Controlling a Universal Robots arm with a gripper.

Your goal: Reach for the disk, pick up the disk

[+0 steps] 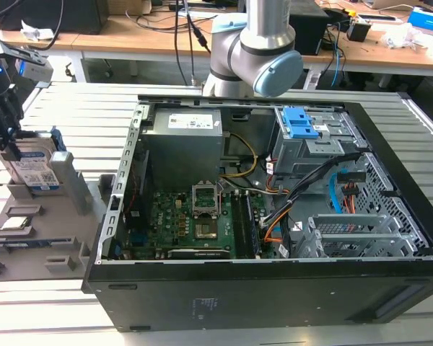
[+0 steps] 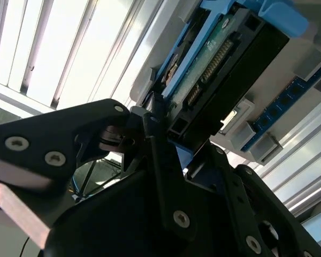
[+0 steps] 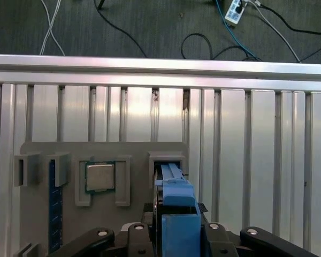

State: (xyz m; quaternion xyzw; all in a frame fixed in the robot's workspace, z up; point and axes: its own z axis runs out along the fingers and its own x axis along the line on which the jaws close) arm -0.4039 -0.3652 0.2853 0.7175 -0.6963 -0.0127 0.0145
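Straddling the upright disk in the grey tray at the table's edge on the exterior view's left, the gripper has its jaws clamped on the disk's flat faces. The disk looks rigid, weighty and shock-sensitive.

There was one disk, one open computer case, one grey fixture tray, one processor chip and one memory stick.

Ribbed aluminium table, long slats with grooves between. Open black computer case lies on its side on slats, toward exterior view's right. Grey fixture plate lies flat just beside case, at exterior view's left.
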